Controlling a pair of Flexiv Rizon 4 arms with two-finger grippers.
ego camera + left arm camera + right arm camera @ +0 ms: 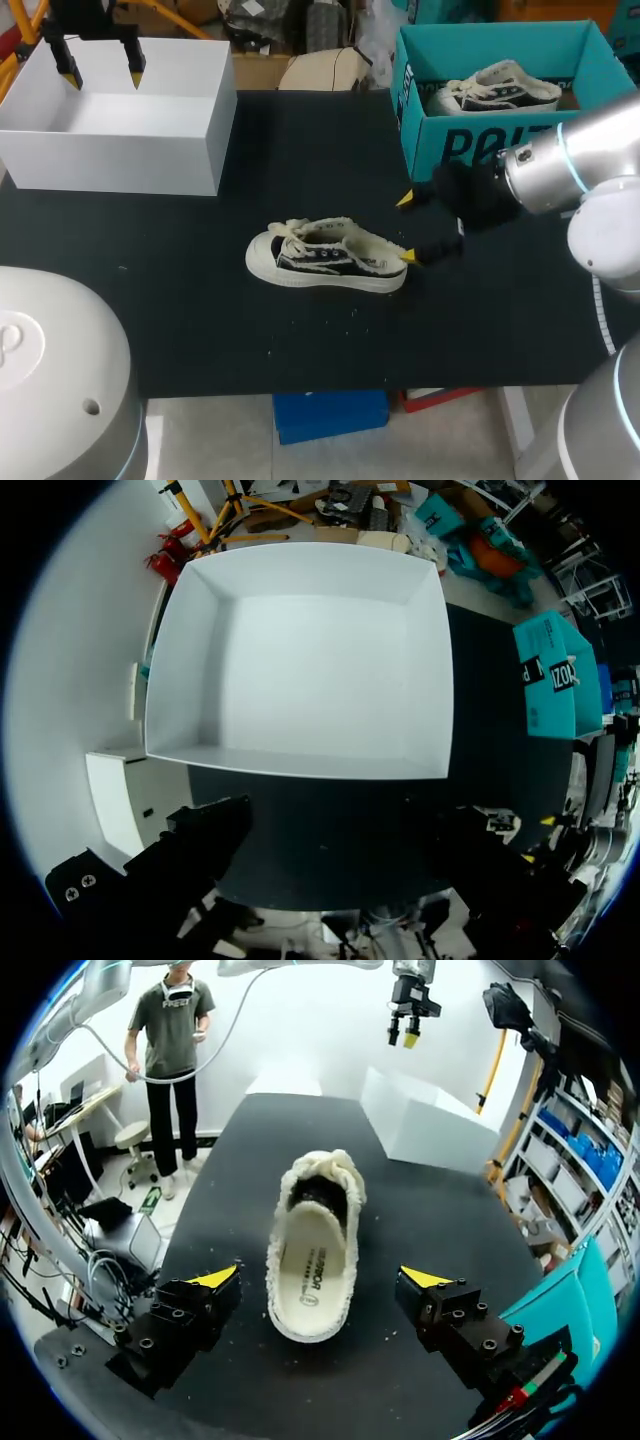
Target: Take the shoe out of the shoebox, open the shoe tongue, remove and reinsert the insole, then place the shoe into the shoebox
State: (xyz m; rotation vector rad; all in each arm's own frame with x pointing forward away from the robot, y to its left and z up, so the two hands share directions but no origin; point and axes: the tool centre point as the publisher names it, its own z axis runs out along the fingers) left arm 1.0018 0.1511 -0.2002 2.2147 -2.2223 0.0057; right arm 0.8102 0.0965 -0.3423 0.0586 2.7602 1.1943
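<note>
Done: removal of shoe (325, 258) to bench (200, 330). Judged pending: tongue (318, 1192), insole (308, 1280), return to shoebox (110, 160). Right pincer (407, 227) wide, empty, behind shoe; left pincer (103, 73) wide above white box.

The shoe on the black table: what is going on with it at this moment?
The shoe lies on its sole on the black table, outside the teal shoebox, which holds a second shoe. The right gripper is open at the shoe's heel, a finger on either side, not shut on it. The left gripper hangs open above the white box, holding nothing.
</note>
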